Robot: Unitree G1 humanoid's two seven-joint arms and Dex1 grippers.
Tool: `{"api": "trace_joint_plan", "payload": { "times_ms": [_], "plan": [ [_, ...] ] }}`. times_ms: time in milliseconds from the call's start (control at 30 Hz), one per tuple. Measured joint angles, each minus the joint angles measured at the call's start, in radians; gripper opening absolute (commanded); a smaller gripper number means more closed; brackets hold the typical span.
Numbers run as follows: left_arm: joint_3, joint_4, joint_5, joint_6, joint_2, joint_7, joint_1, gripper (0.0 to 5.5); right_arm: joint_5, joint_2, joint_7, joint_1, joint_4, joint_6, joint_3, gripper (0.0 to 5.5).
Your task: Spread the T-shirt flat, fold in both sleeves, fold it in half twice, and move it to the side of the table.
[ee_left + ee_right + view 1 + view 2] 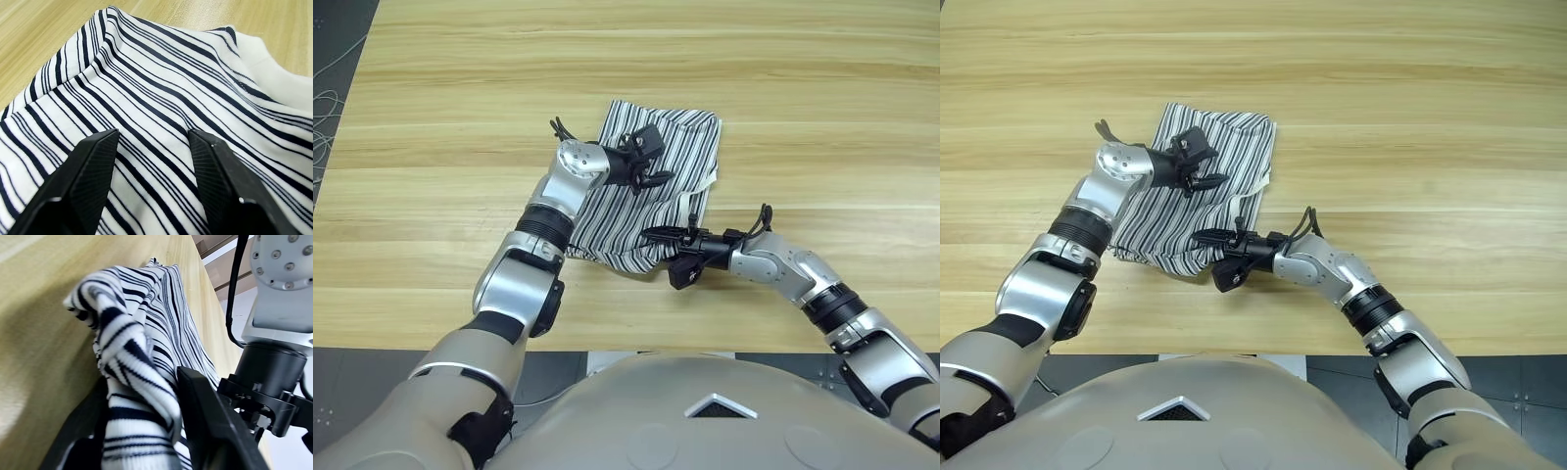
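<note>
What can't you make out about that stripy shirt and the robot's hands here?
- Sleeves of the black-and-white striped T-shirt: head views, folded layers hide them.
- Its near-left edge: head views, the left forearm covers it.
- Whether the open left hand touches the cloth: left wrist view, unclear.
- How many layers the right hand pinches: right wrist view, bunched cloth hides it.

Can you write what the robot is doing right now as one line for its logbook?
T-shirt: partly folded, on table | left gripper: open, over the cloth | right gripper: shut on near edge, fabric bunched
</note>
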Motion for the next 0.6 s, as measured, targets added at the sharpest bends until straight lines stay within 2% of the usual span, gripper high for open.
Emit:
{"api": "trace_joint_plan", "payload": {
  "times_ms": [100, 267, 533, 600],
  "plan": [
    [0.0, 0.0, 0.0, 0.0, 0.0, 0.0, -0.001, 2.68, 0.011, -0.004, 0.02, 0.018, -0.014, 0.005, 0.0, 0.68],
    [0.0, 0.002, 0.0, 0.0, -0.001, 0.0, -0.002, 2.68, 0.035, -0.014, 0.051, 0.028, -0.034, 0.004, -0.001, 0.12],
    [0.0, 0.01, 0.0, 0.0, -0.002, 0.0, -0.007, 2.68, 0.071, -0.04, 0.053, 0.05, -0.038, -0.04, -0.005, 0.12],
    [0.0, 0.014, 0.0, 0.0, -0.003, 0.0, -0.01, 2.68, 0.077, -0.04, 0.049, 0.052, -0.032, -0.044, -0.006, 0.57]
  ]
}}
